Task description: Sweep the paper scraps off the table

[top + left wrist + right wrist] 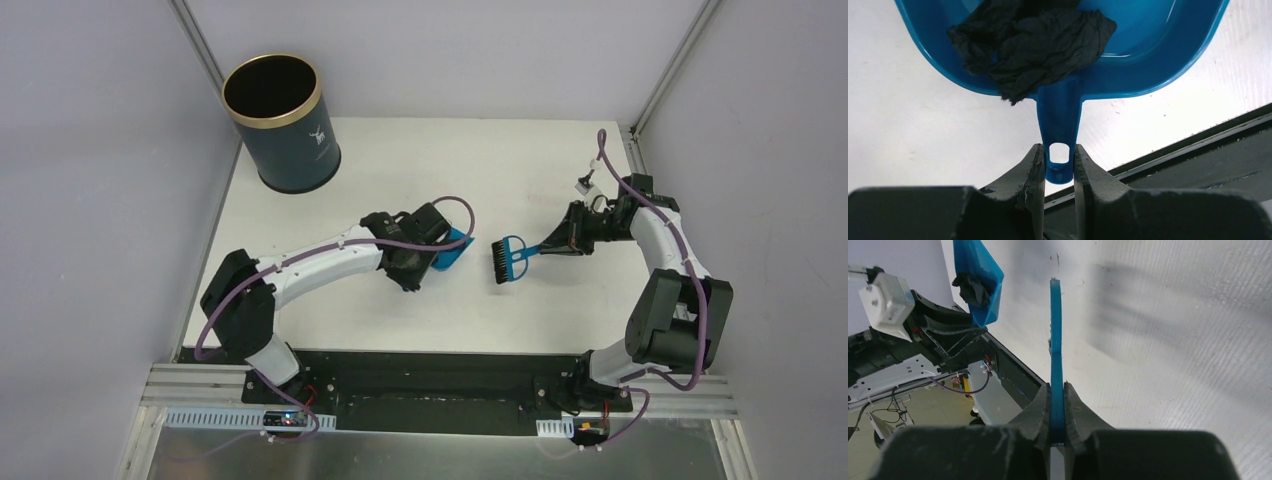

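My left gripper [1058, 160] is shut on the handle [1059, 120] of the blue dustpan [1158, 60]. A crumpled black paper scrap [1033, 45] lies in the pan at its rear wall. In the top view the left gripper [425, 262] holds the dustpan [457, 250] tilted at the middle of the white table [560, 160]. My right gripper [1057, 395] is shut on the blue hand brush [1055, 340], seen edge-on. In the top view the right gripper [560, 243] holds the brush [510, 258], bristles toward the pan, a short gap between them. I see no scraps loose on the table.
A dark blue gold-rimmed bin [281, 122] stands open at the back left corner of the table. Grey walls close in the table on the left, back and right. The black front edge [420, 365] runs along the arm bases. The dustpan with its scrap also shows in the right wrist view [975, 275].
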Tool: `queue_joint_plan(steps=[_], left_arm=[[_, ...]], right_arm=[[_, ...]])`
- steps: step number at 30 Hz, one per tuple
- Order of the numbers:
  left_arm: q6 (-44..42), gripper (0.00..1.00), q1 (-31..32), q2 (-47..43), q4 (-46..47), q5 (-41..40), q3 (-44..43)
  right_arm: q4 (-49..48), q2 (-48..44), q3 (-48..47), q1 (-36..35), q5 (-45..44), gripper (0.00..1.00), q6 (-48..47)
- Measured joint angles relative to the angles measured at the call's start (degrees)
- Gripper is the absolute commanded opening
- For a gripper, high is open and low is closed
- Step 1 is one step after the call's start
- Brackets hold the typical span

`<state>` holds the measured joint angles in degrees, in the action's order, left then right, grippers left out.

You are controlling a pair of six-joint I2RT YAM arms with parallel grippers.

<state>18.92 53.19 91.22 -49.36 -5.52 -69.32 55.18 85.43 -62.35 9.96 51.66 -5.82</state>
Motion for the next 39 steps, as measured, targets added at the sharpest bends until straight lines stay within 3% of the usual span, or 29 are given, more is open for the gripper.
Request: queue_joint_plan(steps=[20, 39], left_arm=[[-9.9, 0.00, -24.3, 1.5, -19.3, -0.4, -31.2], [-12.0, 0.00, -40.1, 13.8, -25.4, 4.7, -58.4]], right_arm=[[3.6, 3.5, 0.0, 0.7, 6.8, 0.00, -6.6], [5.0, 3.4, -0.1, 0.7, 7.7, 0.00, -8.5]])
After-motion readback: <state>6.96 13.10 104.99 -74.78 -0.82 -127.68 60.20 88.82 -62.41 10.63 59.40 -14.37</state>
